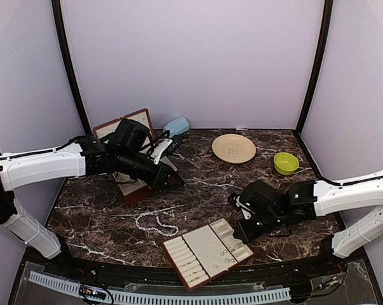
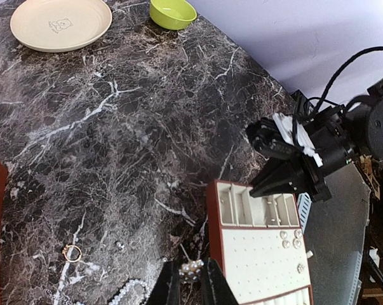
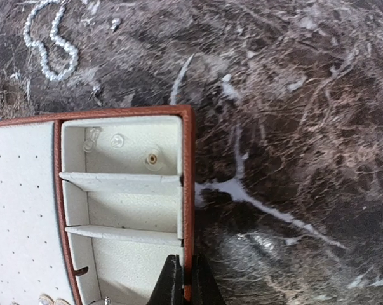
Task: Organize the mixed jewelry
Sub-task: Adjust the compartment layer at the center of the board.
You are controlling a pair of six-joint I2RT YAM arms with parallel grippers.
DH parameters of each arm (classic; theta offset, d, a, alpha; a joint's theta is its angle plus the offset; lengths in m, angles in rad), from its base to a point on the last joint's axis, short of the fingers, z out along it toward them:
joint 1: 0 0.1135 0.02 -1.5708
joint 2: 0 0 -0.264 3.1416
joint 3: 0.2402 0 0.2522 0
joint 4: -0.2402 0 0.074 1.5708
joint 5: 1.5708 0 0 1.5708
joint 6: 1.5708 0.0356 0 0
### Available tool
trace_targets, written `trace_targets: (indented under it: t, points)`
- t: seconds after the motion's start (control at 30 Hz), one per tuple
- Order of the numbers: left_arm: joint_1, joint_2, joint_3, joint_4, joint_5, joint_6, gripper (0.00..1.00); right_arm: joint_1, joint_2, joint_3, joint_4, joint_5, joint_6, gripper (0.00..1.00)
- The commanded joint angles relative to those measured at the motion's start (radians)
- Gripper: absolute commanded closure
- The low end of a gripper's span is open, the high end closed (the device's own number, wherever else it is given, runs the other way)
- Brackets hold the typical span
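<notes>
Dark veined marble tabletop [image 1: 197, 190], pale lilac walls [image 1: 191, 57] behind. Left gripper [image 2: 191, 283]: fingers drawn nearly together, pinching a small cluster of white beads [image 2: 191, 269] at their tips. In its wrist view, just left of the fingertips, the pearl strand [image 2: 131, 292] lies on the marble. Farther left are a gold-coloured ring [image 2: 72, 253] and a tiny stud [image 2: 119, 244]. Just right is the cream slotted tray [image 2: 261, 267], with silvery studs [image 2: 290, 239] on its pinhole panel. Right gripper [image 3: 183, 265]: fingers nearly together, tips pinching the tray's red-brown right rim. The compartment ahead of those tips holds a small gold stud [image 3: 152, 158] and clear backs [image 3: 117, 140]. Well beyond both grippers: cream plate [image 1: 234, 148], green bowl [image 1: 286, 163]. Behind the left arm: open red-brown box [image 1: 124, 127].
</notes>
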State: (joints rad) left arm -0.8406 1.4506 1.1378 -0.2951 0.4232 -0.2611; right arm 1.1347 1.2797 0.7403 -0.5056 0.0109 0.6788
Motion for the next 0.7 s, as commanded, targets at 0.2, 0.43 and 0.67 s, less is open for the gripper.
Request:
trace_targets:
  t: [0.2, 0.43, 0.67]
  points:
    - [0.012, -0.044, -0.025, -0.006, 0.023, 0.021, 0.89, 0.105, 0.157, 0.064, 0.053, 0.072, 0.117, 1.00]
    - [0.014, -0.041, -0.026, -0.030, 0.029, 0.028, 0.90, 0.108, 0.268, 0.141, -0.021, 0.130, 0.116, 1.00]
    - [0.016, -0.046, -0.031, -0.033, 0.035, 0.029, 0.90, 0.108, 0.342, 0.169, -0.011, 0.117, 0.109, 1.00]
